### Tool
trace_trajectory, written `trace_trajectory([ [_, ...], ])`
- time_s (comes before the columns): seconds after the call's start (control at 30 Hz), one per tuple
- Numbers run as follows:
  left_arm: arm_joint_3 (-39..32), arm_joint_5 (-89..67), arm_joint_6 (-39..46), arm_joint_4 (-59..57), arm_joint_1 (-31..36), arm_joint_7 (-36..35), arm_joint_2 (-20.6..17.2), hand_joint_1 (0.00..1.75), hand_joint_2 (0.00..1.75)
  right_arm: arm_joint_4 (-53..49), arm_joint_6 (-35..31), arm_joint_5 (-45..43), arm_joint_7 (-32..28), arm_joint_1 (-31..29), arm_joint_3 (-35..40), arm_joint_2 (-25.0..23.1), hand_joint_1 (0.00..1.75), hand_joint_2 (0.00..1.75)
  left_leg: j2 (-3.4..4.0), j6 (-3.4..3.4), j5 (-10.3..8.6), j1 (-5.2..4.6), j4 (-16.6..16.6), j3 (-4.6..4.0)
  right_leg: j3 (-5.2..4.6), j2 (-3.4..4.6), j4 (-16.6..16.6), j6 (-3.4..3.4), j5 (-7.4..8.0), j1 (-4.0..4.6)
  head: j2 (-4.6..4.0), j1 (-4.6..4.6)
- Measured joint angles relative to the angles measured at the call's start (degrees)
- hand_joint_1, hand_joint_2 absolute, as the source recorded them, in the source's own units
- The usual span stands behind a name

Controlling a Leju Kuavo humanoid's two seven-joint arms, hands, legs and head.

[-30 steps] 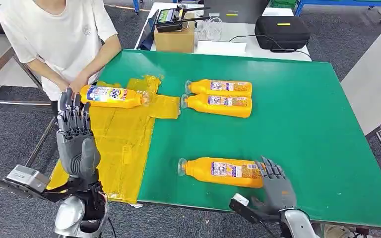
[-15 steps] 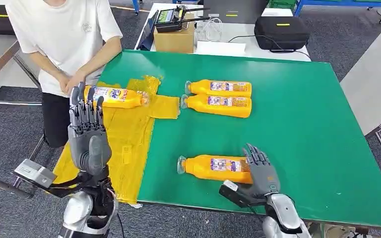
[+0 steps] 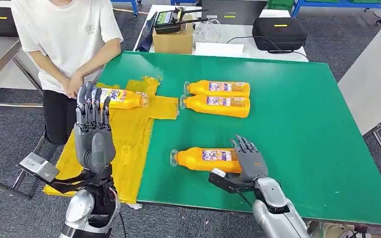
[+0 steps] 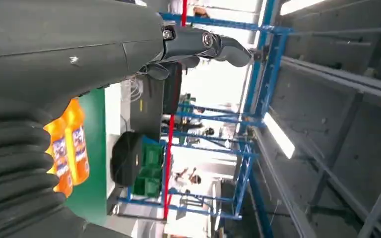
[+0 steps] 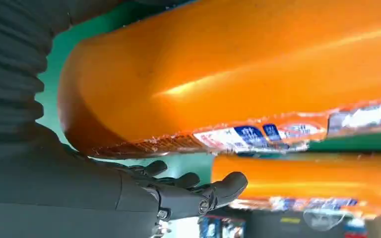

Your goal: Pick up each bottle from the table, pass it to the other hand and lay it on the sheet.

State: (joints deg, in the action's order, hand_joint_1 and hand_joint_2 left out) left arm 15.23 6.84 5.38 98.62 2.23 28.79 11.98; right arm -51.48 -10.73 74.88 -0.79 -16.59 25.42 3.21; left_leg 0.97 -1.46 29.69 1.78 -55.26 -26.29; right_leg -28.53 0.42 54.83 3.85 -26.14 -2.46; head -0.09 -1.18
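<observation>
— Four orange bottles, all lying on their sides. Nearest bottle (image 3: 206, 159) sits on the green desk (image 3: 297, 124) close to the near edge, clear neck pointing left, white and blue label round its middle.

— And the right robot hand (image 3: 247, 158)?

— Fingers spread, laid against that bottle's right end; whether it actually grips, I cannot tell. The left robot hand (image 3: 93, 133) is raised over the yellow sheet (image 3: 124, 134), fingers straight up and pressed side by side, holding nothing.

— The others?

— Two bottles (image 3: 217, 98) touch each other further back, mid-desk, necks left. A fourth bottle (image 3: 119, 98) rests at the sheet's far end, partly behind the left fingers.

— Anything around?

— A person in a white shirt (image 3: 67, 34) sits at the far left corner, hands beside that fourth bottle. Beyond the desk, a cardboard box (image 3: 172, 40) and a black case (image 3: 279, 33). Label writing is too small to read.
</observation>
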Motion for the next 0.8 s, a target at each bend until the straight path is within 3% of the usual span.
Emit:
trace_trajectory([
  [0.17, -0.1, 0.2, 0.0, -0.6, 0.2, -0.3, 0.0, 0.00, 1.75, 4.6, 4.9, -1.5, 0.8, -3.8, 2.1, 0.4, 1.75, 1.75, 0.31, 0.05, 0.10, 0.00, 0.0, 0.57, 0.44, 0.27, 0.0, -0.01, 0.01, 0.00, 0.00, -0.02],
  [0.23, -0.2, 0.2, 0.0, -1.0, 0.5, -0.3, 0.0, 0.00, 1.75, 6.8, 6.8, -2.6, 0.9, -5.7, 2.9, 0.4, 1.75, 1.75, 0.34, 0.10, 0.21, 0.00, 0.0, 0.88, 0.20, 0.29, -0.1, 0.00, -0.01, 0.01, 0.00, -0.02],
  [0.4, -0.3, 0.2, 0.1, -1.8, 1.1, -0.3, 0.1, 0.00, 1.75, 10.8, 8.3, -4.1, 0.9, -8.8, 4.4, 0.4, 1.75, 1.75, 0.31, 0.21, 0.43, 0.01, 0.1, 1.49, 0.86, 0.27, -0.2, 0.13, -0.18, 0.02, 0.00, 0.00],
  [0.6, -0.3, 0.2, 0.1, -2.2, 1.9, -0.4, 0.2, 0.00, 1.75, 14.1, 10.9, -5.9, 0.6, -12.0, 6.0, 0.5, 1.75, 1.75, 0.37, 0.22, 0.45, 0.01, 0.1, 1.67, 1.07, 0.39, -0.3, 0.15, -0.16, 0.02, 0.00, 0.00],
  [0.7, -0.3, 0.2, 0.2, -2.3, 2.0, -0.2, 0.2, 0.00, 1.75, 15.0, 11.0, -10.9, -3.6, -12.7, 6.1, 0.5, 1.75, 1.75, 0.36, 0.25, 0.46, 0.01, 0.1, 1.68, 1.61, 0.39, -0.3, 0.15, -0.16, 0.02, 0.00, 0.00],
  [0.8, -0.3, 0.1, 0.2, -2.4, 1.9, 0.1, 0.1, 0.00, 1.75, 14.1, 10.6, -23.2, -12.3, -11.4, 4.2, 0.1, 1.75, 1.75, 0.33, 0.26, 0.43, 0.01, 0.0, 1.61, 1.68, 0.39, -0.3, 0.19, -0.12, 0.01, 0.00, 0.04],
])
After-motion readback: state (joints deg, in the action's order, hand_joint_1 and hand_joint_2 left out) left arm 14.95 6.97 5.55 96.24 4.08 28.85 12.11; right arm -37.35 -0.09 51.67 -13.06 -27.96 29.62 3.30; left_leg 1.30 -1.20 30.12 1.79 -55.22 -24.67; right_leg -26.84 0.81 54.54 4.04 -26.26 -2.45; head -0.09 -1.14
